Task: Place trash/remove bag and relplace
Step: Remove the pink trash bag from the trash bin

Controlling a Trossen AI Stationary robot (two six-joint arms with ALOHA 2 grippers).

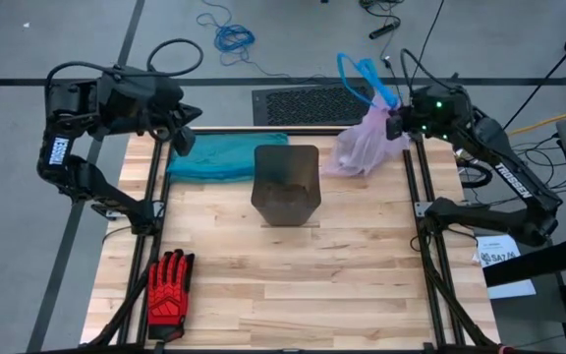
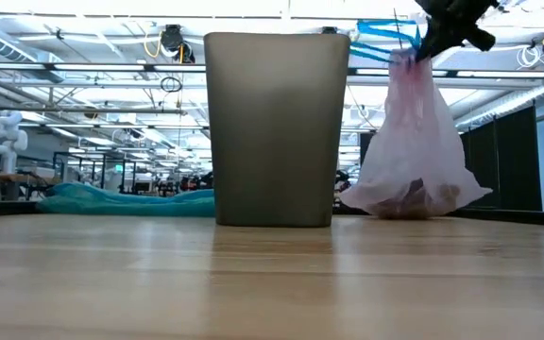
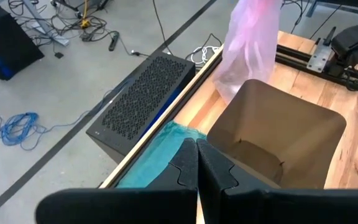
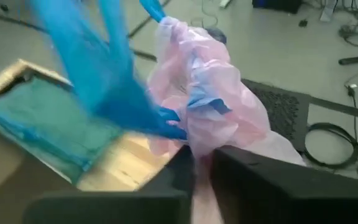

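Note:
The pale pink bag hangs from my right gripper at the table's far right corner, with blue drawstring loops sticking up from its neck. Tan wads show through its bottom. The grey-brown bin stands upright mid-table with no liner in it; its inner walls are bare. A teal bag lies flat on the table left of the bin. My left gripper is shut, holds nothing and hovers over the teal bag's left end. My right gripper pinches the bag's gathered neck between its two fingers, just below the blue drawstrings, several layers bunched. The bag hangs below the fingers, and its full bottom sits on the table's far edge.
A red-and-black glove lies at the table's near left corner. A black perforated box sits on the floor just beyond the far edge. Black rails run along both sides. Bare wood spreads in front of the bin.

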